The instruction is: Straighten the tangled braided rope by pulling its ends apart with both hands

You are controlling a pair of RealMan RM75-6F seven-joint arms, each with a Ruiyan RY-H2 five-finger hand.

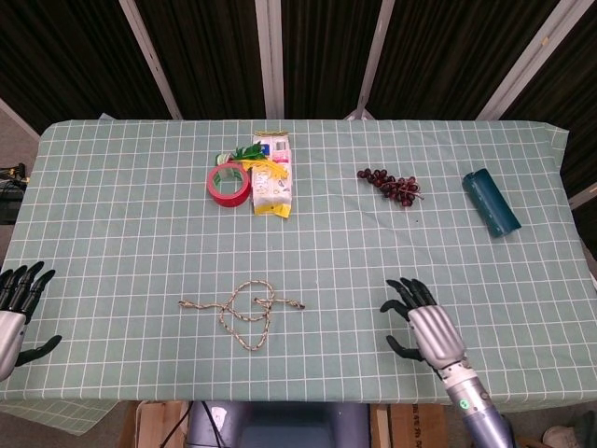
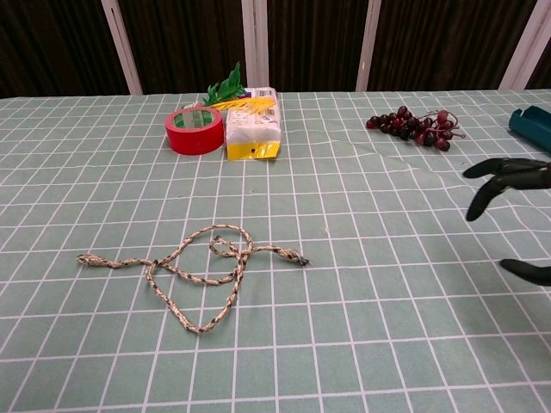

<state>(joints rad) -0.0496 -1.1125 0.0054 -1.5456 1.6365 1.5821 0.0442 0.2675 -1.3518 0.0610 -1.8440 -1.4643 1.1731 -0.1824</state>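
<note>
**Rope untouched, both hands empty**

The braided rope (image 1: 244, 313) lies on the checked tablecloth (image 1: 373, 233) toward the near edge, a little left of centre, looped over itself in the middle with one frayed end pointing left and the other pointing right. No part of it has been pulled out; the tangle is whole, so the task looks to be at its very start.

The right hand (image 1: 424, 329) hovers near the front edge, well to the right of the rope's right end, fingers spread and holding nothing (the chest view catches only its dark fingertips (image 2: 499, 176) at the frame's edge). The left hand (image 1: 17, 308) hovers at the left edge, near the front corner, fingers apart, empty, well apart from the rope's left end.

Everything remains to be done: reaching each end, gripping both, and drawing them apart.
</note>
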